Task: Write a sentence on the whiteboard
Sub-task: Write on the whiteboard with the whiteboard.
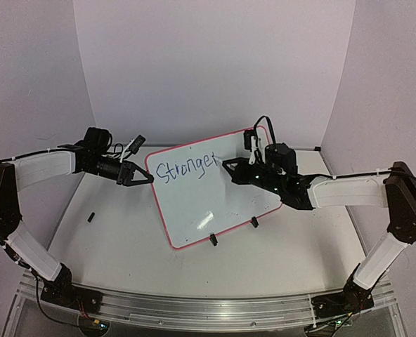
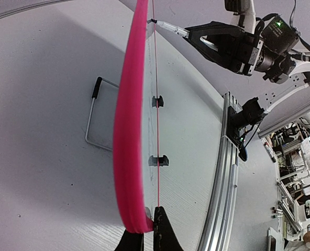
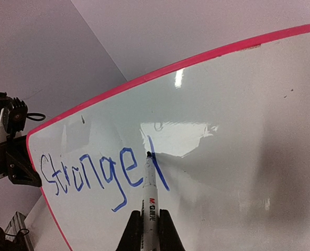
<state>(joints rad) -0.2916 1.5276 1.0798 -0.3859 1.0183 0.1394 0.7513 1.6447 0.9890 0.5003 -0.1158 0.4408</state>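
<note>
Top external view gave us, at far left, a small black piece (image 1: pixel 91 216) lying alone on the table (image 1: pixel 124 260). Next came the left gripper (image 1: pixel 146 180), its jaws closed down on the left edge of the whiteboard (image 1: pixel 215 203). From the left wrist view we saw its two fingers (image 2: pixel 163 232) pinching the red-pink rim with no gap to spare. The board stood propped at a tilt on two black clip feet (image 1: pixel 213 239) in the middle of the table. Across its upper left ran the sentence (image 1: pixel 185 168) in blue: "Stronge" and one slanting stroke. The tip of a white marker (image 3: pixel 148 196) rested against that stroke, touching the board. The right gripper (image 1: pixel 228 166) held the marker's barrel, jaws drawn almost together around it, one finger on each side.
</note>
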